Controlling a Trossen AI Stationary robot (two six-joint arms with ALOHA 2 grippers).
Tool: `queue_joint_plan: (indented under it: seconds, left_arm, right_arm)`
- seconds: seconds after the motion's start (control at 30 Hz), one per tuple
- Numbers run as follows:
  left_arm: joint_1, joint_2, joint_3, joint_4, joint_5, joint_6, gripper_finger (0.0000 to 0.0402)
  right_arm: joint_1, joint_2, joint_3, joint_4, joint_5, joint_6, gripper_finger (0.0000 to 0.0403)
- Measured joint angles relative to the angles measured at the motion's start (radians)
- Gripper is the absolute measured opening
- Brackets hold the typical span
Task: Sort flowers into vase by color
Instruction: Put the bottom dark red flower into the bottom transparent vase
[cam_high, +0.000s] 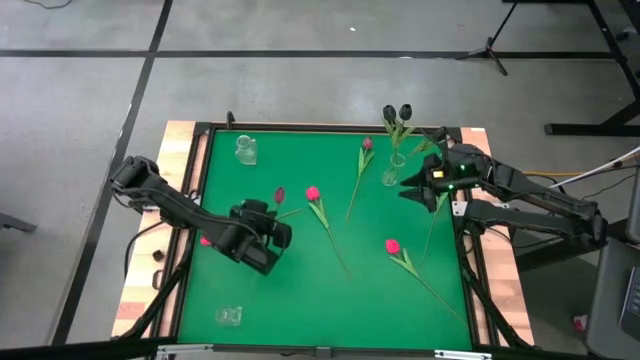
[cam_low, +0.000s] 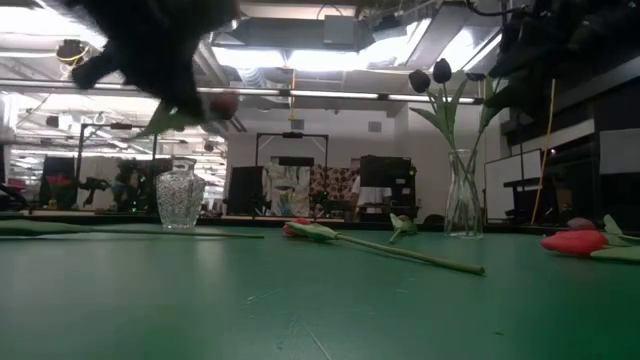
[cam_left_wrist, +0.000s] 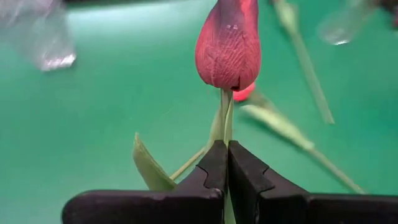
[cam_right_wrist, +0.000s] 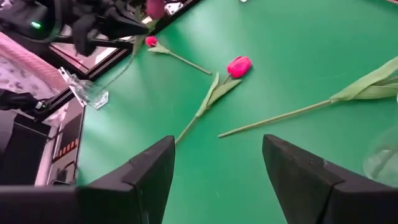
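Green felt covers the table (cam_high: 300, 290), and a big room with bright ceiling lights sits behind it. Three glass vases stand on the mat. One tall vase (cam_high: 393, 170) near the far right corner holds three near-black tulips (cam_high: 397, 113). A small round vase (cam_high: 245, 150) stands near the far left corner, and another small vase (cam_high: 229, 316) stands near the front left corner.

The left gripper (cam_left_wrist: 227, 163) is up above the left side of the mat. Its jaws are pressed together, pinching the thin green stem of a dusky maroon tulip (cam_left_wrist: 227, 45), with the head sticking up past the fingertips.

The right gripper (cam_right_wrist: 217, 158) hangs near the tall vase on the right side. Its jaws are spread wide with nothing between them.

More tulips lie flat on the mat. A bright pink one (cam_high: 313, 193) is near the middle, another pink one (cam_high: 392, 246) is toward the front right, and a darker one (cam_high: 367, 144) lies close to the tall vase.
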Motion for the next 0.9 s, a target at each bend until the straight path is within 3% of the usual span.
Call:
queue_joint_plan:
  seconds: [0.17, 0.27, 0.4, 0.5, 0.63, 0.9]
  left_arm:
    - [-0.054, 0.000, 0.113, 0.001, -0.185, 0.110, 0.0004]
    - [-0.099, 0.000, 0.172, 0.001, -0.333, 0.149, 0.0004]
    - [-0.169, 0.000, 0.231, 0.001, -0.506, 0.186, 0.0004]
    - [-0.210, -0.001, 0.257, 0.003, -0.617, 0.190, 0.0004]
    - [-0.238, -0.001, 0.262, 0.004, -0.655, 0.189, 0.0004]
    - [-0.298, -0.002, 0.262, 0.022, -0.665, 0.189, 0.0004]
  right_arm:
    - [0.138, 0.003, 0.000, 0.185, 0.007, 0.000, 0.0243]
    - [0.269, 0.033, 0.000, 0.330, 0.069, -0.001, 0.0243]
    - [0.469, 0.121, 0.000, 0.495, 0.286, -0.032, 0.0243]
    - [0.599, 0.257, 0.000, 0.660, 0.464, -0.095, 0.0243]
    - [0.673, 0.510, 0.052, 0.863, 0.561, -0.150, 0.0243]
    - [0.670, 0.936, 0.441, 0.830, 0.523, -0.256, 0.0243]
